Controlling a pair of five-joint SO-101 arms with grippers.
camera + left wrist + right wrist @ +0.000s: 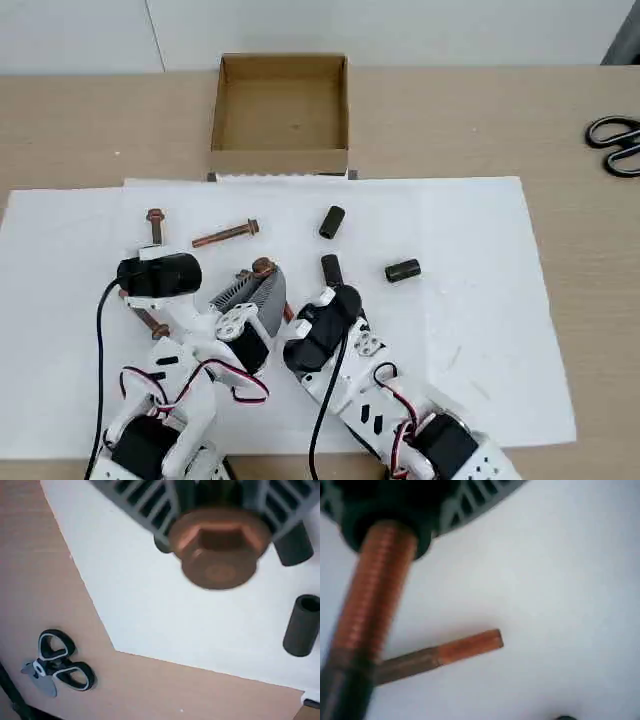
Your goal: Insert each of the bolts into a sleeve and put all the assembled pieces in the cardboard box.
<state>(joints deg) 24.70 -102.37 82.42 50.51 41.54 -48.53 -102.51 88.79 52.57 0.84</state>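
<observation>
**A:** Start at the left gripper (257, 288); what has it got?

**B:** Its ribbed grey jaws are clamped on a copper bolt (218, 546); a long stretch of the reddish shank sticks out of them toward the right gripper (330, 297).

**A:** And that one's grip?

**B:** Cannot tell; a black sleeve (331, 268) sits right at its tip, contact unclear.

**A:** The bolt itself?

**B:** Hex head on a round flange, threaded shank; the head points toward the cardboard box (228, 112); the long axis slants back toward the arms, over the white paper (480, 330).

**A:** Further out?

**B:** Loose sleeves (332, 222) and loose bolts (226, 234) lie on the paper; a third bolt (152, 322) is half hidden under the left arm.
</observation>
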